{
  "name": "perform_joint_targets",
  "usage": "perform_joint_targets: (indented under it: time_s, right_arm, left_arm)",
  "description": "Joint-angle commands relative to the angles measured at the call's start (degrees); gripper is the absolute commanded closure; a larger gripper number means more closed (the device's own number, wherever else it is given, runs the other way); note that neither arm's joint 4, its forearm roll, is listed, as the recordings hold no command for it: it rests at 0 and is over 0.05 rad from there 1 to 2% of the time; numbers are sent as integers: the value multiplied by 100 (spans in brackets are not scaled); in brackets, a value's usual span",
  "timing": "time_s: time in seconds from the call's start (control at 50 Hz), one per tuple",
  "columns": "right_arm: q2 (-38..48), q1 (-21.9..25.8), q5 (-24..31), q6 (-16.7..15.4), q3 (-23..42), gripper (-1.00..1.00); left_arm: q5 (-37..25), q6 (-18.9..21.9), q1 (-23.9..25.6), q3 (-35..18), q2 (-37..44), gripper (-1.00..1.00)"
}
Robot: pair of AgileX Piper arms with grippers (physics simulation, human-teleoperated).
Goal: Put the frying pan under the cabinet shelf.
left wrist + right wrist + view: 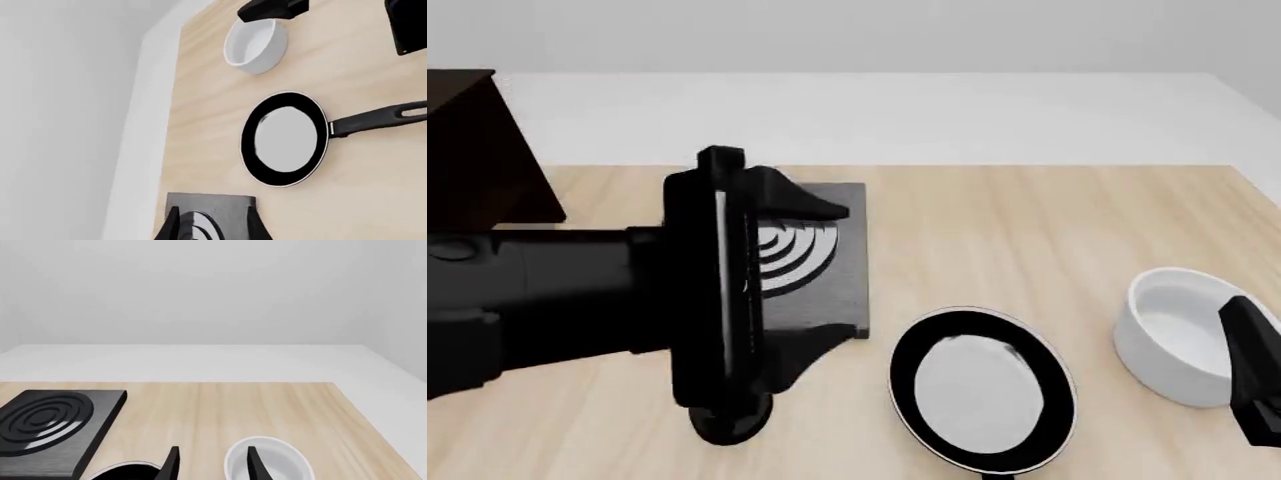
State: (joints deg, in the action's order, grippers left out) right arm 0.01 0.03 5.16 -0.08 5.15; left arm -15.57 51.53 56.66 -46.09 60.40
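Left hand (814, 275) fingers apart, empty | frying pan (982, 389) just beside it on bench (1014, 240) — ungrasped | right hand (212, 464) apart | cabinet shelf (474, 150) well apart — all left

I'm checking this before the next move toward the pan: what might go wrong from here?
1. The left end effector hangs over the stove plate, not the frying pan; descending here would likely hit the plate.
2. The white bowl sits close beside the pan, so a sweep may knock it.
3. The cabinet shelf lies far left of the plate, not blocking a straight slide to the pan.
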Motion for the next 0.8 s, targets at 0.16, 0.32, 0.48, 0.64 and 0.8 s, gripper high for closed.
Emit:
perform_joint_targets:
  time_s: [0.16, 0.32, 0.48, 0.64, 0.8]
  right_arm:
    - [0, 1, 1, -1, 0, -100]
    - [0, 0, 1, -1, 0, -100]
    - [0, 1, 2, 1, 0, -100]
    - [0, 0, 0, 0, 0, -100]
    - [0, 1, 0, 0, 0, -100]
  left_arm:
    - [62, 963, 888, 987, -168, -100]
    - [258, 1055, 1102, 1153, -98, -100]
    - [612, 1155, 1252, 1416, -48, -100]
    - [960, 1337, 1297, 1542, 39, -100]
    - [1497, 1375, 1498, 1818, 233, -100]
